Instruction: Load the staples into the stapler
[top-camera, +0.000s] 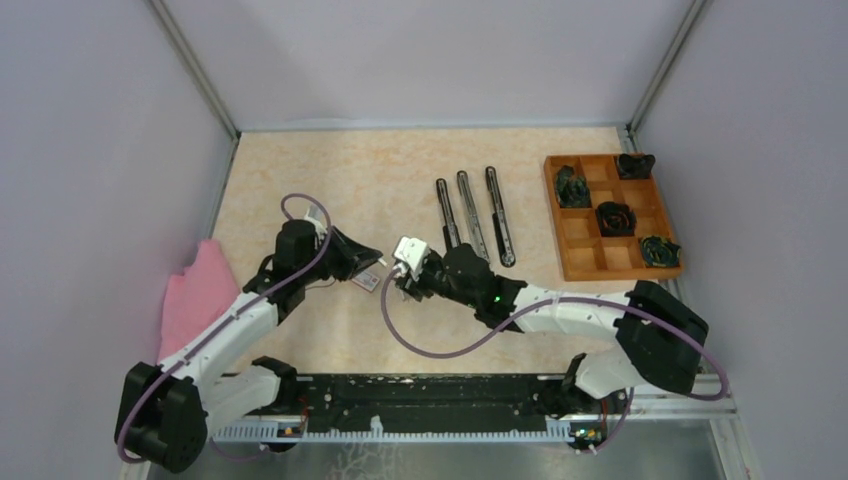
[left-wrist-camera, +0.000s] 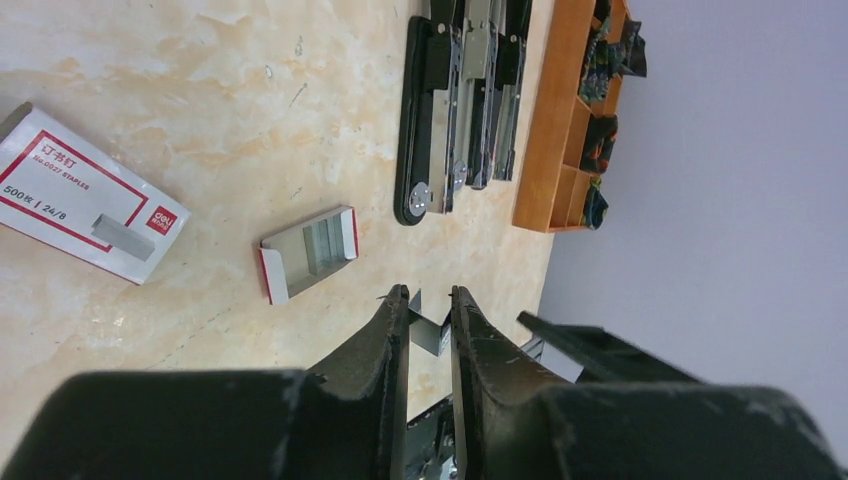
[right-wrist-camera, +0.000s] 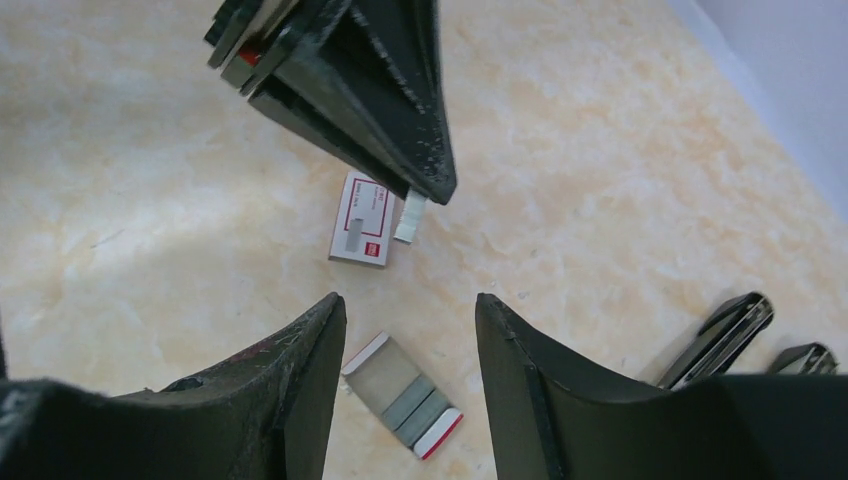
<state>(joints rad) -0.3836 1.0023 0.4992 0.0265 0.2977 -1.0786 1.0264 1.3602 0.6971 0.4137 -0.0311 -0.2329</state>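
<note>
My left gripper is shut on the staples, a short silvery strip pinched at its fingertips a little above the table. In the right wrist view the same strip of staples hangs from the left gripper's tip. My right gripper is open and empty, facing the left one at mid table. Under it lies the open inner tray with more grey staples in it. Three long staplers lie side by side behind the right gripper.
The red-and-white staple box sleeve lies flat beside the inner tray. A wooden compartment tray holding dark items stands at the far right. A pink cloth lies at the table's left edge.
</note>
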